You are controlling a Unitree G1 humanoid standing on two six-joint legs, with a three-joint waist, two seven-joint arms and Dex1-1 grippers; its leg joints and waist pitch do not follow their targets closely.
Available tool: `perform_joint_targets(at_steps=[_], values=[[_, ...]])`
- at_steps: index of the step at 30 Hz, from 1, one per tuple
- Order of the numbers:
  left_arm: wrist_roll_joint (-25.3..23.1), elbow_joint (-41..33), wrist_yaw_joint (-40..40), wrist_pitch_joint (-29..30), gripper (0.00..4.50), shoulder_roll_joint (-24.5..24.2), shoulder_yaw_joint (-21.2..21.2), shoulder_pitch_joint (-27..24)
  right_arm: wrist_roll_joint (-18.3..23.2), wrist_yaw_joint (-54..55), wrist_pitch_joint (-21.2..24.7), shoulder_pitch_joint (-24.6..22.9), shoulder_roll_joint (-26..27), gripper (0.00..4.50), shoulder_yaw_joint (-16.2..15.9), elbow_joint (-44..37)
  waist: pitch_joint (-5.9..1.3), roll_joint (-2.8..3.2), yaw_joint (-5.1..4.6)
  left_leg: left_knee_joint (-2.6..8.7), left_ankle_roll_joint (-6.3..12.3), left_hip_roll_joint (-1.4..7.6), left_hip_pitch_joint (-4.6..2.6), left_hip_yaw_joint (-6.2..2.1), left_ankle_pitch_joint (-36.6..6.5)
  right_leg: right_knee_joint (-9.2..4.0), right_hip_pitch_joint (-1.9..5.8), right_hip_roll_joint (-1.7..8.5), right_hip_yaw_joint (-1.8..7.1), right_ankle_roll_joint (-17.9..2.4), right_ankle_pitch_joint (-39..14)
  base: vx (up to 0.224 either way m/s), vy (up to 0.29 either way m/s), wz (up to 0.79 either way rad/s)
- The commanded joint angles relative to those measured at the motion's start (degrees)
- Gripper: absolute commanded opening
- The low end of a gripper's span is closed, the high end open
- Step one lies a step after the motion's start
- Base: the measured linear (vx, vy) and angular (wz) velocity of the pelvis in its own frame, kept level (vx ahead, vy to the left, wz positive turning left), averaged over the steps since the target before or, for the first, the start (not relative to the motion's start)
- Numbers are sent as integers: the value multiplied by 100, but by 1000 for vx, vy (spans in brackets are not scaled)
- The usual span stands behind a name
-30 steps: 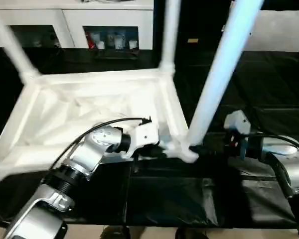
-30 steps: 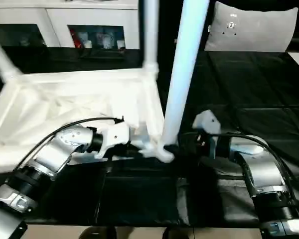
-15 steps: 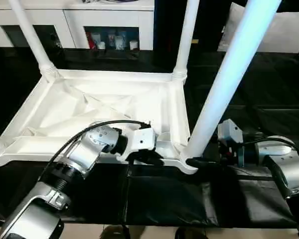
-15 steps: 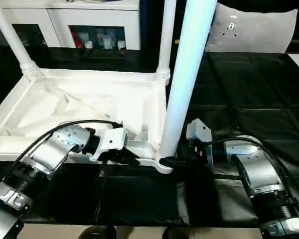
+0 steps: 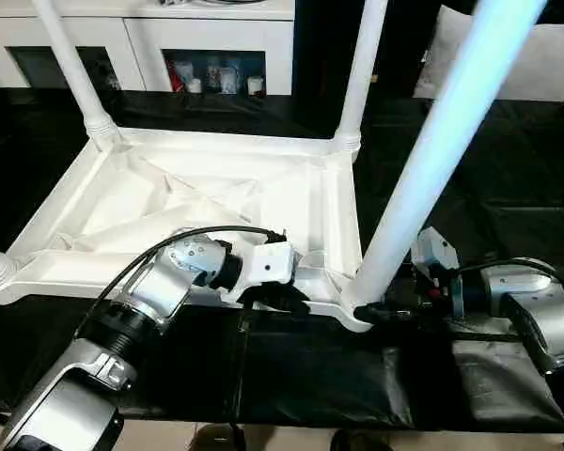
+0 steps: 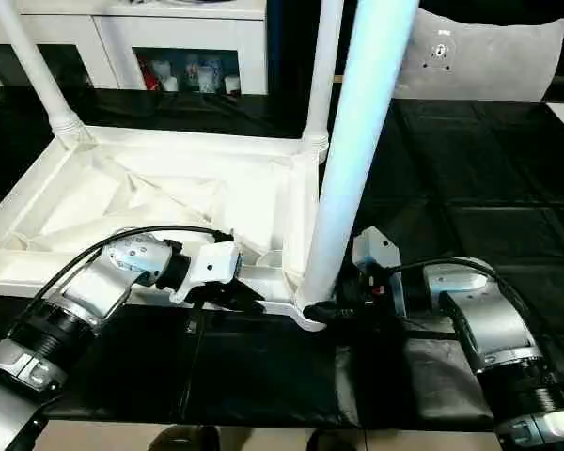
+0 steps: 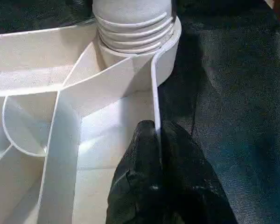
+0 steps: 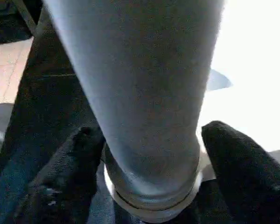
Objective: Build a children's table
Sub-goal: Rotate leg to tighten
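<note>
A lab-like room set up for robot tests: a tabletop (image 5: 310, 376) under black sheeting, white cabinets (image 5: 216, 42) with glass doors holding small bottles (image 5: 211, 80), well beyond both hands.

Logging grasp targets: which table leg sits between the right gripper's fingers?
The near-right leg, the closest one, in the corner socket by the right gripper. The two far legs stand beyond the upturned top, ungripped.

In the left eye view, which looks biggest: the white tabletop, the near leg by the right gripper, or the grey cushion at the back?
1. Tabletop, the widest.
2. Near leg; its closeness to the camera enlarges it.
3. Grey cushion, partly cut off by the frame and the leg, so its full size is unsure.
</note>
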State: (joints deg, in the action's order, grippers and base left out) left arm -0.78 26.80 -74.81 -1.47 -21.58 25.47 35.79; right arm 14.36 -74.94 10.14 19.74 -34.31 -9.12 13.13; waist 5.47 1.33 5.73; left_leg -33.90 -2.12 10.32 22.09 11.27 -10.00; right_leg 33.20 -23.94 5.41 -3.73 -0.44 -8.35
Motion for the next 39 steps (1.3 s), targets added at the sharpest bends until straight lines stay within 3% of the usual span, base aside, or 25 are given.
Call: perform_joint_targets(at_steps=[1, 8, 15, 20, 21, 23, 24, 26, 29, 33, 36, 38, 39], values=[[-37, -29, -214, -180, 0, 19, 105, 149, -119, 64, -176, -45, -25, 369, -46, -67, -455, -116, -26, 391, 487, 306, -117, -104, -1073, -316, 285, 330, 235, -1357, -1641, 0, 0, 0], [-37, 19, -225, -226, 0, 27, 98, 154, 6, 40, -22, -52, 0, 354, -16, -132, -449, -107, -27, 393, 508, 307, -120, -104, -1124, -320, 292, 326, 233, -1381, -1622, 0, 0, 0], [1, 35, -199, -223, 0, 42, 51, 156, 100, 47, 77, -98, 41, 285, -12, -156, -447, -112, -28, 393, 516, 305, -117, -105, -1123, -319, 297, 326, 231, -1380, -1629, 0, 0, 0], [125, -177, 67, 93, 0, 145, -94, 16, 177, 324, 258, -221, 216, 271, 59, -223, -449, -108, -26, 393, 489, 306, -115, -102, -1109, -312, 294, 328, 235, -1390, -1605, 0, 0, 0], [173, -346, 364, 378, 0, 258, -198, -90, 262, 649, 528, -286, 405, 268, 146, -279, -442, -112, -41, 406, 471, 306, -105, -112, -1157, -318, 304, 331, 228, -1366, -1692, 0, 0, 0], [195, -459, 510, 539, 0, 318, -239, -153, 279, 810, 625, -324, 492, 267, 168, -327, -437, -89, -82, 417, 414, 300, -104, -120, -1206, -340, 299, 328, 222, -1345, -1780, 0, 0, 0], [241, -755, 984, 1002, 0, 560, -358, -300, 160, 1443, 752, -339, 814, 267, 226, -288, -432, -100, -88, 416, 405, 293, -107, -119, -1260, -354, 294, 325, 221, -1323, -1869, 0, 0, 0], [269, -906, 1246, 1273, 0, 718, -419, -368, 61, 1812, 762, -332, 999, 266, 247, -232, -415, -108, -139, 438, 267, 292, -101, -140, -1410, -372, 293, 338, 219, -1237, -2169, 0, 0, 0], [187, -1169, 2200, 2006, 0, 1304, -594, -428, -105, 2987, 988, -212, 1668, 265, 439, 11, -400, -123, -274, 450, 170, 260, -103, -156, -1531, -428, 276, 323, 204, -1113, -2418, 0, 0, 0], [6, -1233, 3140, 2503, 0, 1877, -770, -351, -189, 4113, 1259, -27, 2329, 265, 739, 155, -401, -125, -386, 427, 238, 227, -93, -139, -1506, -485, 251, 305, 207, -996, -2589, 0, 0, 0], [-161, -1161, 3793, 2632, 0, 2252, -878, -240, -344, 4744, 1196, 108, 2647, 265, 850, 319, -423, -125, -386, 420, 238, 209, -84, -149, -1409, -496, 270, 303, 190, -899, -2635, 0, 0, 0], [-239, -1147, 3925, 2609, 0, 2311, -867, -217, -374, 4754, 1048, 119, 2679, 265, 837, 362, -436, -106, -384, 413, 283, 229, -98, -134, -1372, -493, 245, 289, 203, -939, -2382, 0, 0, 0], [-363, -1189, 3973, 2591, 0, 2316, -768, -207, -504, 4817, 816, 93, 2684, 334, 802, 371, -459, -92, -363, 403, 347, 225, -87, -124, -1271, -461, 260, 281, 206, -1009, -2064, 0, 0, 0]])
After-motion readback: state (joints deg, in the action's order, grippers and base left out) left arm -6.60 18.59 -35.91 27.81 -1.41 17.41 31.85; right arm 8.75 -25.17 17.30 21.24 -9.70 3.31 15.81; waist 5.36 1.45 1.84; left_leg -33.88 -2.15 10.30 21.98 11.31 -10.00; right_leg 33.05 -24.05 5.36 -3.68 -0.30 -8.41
